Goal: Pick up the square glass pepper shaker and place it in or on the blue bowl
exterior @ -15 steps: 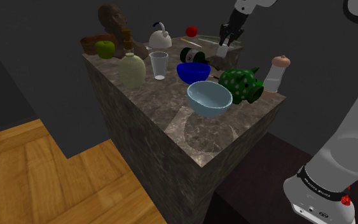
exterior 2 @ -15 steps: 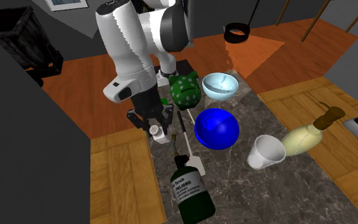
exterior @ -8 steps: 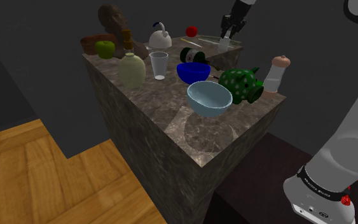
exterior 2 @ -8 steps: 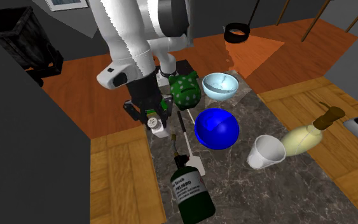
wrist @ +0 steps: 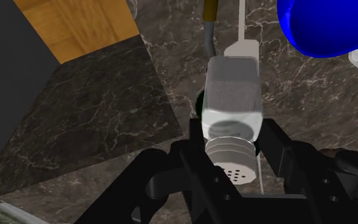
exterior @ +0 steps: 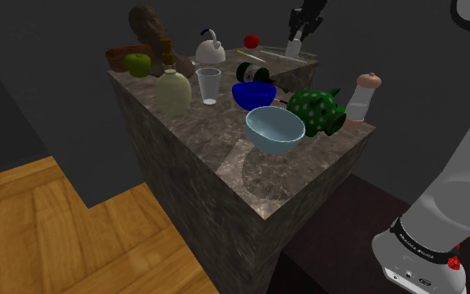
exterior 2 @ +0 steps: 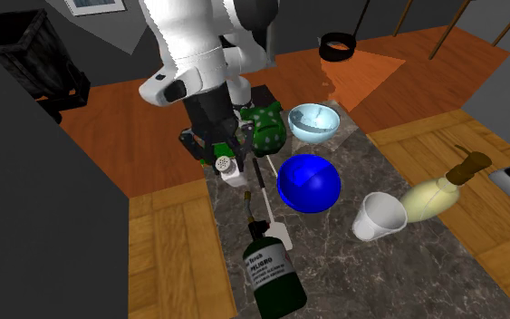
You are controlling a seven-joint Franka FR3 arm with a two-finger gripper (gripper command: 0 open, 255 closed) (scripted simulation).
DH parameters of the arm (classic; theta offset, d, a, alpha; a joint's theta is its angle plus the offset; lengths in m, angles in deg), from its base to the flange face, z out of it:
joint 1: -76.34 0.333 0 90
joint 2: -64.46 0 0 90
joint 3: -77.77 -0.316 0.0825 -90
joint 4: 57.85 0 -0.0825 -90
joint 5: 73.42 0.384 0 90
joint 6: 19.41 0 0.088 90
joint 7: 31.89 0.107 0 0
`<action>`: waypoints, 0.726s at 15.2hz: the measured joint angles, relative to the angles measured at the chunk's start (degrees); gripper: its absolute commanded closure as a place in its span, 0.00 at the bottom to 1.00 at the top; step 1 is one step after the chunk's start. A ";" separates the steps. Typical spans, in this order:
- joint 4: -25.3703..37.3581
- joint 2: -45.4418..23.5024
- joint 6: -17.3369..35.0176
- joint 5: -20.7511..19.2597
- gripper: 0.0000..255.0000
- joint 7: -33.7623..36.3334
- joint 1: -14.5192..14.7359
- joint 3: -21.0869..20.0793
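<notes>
The hand clasps the square shaker, lifted off the tabletop; carry it steadily, clearing the rim of the blue bowl.

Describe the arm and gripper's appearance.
The arm has rounded white links with dark joints; a dark band with small white lettering and a red dot mark its lowest link. The gripper is all black, with two blocky fingers.

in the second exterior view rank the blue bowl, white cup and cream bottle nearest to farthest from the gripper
1. Blue bowl, just to the view's right of the gripper holding the shaker.
2. White cup, further right, beyond the bowl.
3. Cream bottle, farthest right.
</notes>
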 measured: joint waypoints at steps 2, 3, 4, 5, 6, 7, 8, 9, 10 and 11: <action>-2.45 2.05 0.98 -1.38 1.00 2.46 1.68 -0.93; -3.15 2.85 1.19 -2.03 1.00 3.84 2.50 -1.46; -3.47 3.16 1.48 -2.54 1.00 5.18 3.27 -2.02; -3.74 3.71 1.45 -3.13 1.00 6.63 4.07 -2.59; -3.83 4.14 1.38 -3.69 1.00 8.06 4.82 -3.15; -4.77 4.86 1.91 -4.39 1.00 9.70 5.75 -3.86; -5.78 5.88 2.10 -5.03 1.00 11.00 6.46 -4.42; -6.54 6.34 2.64 -5.62 1.00 12.51 7.27 -5.12; -6.31 6.35 2.57 -6.05 1.00 13.88 7.93 -5.72; -6.10 6.67 2.21 -6.53 1.00 15.23 8.57 -6.29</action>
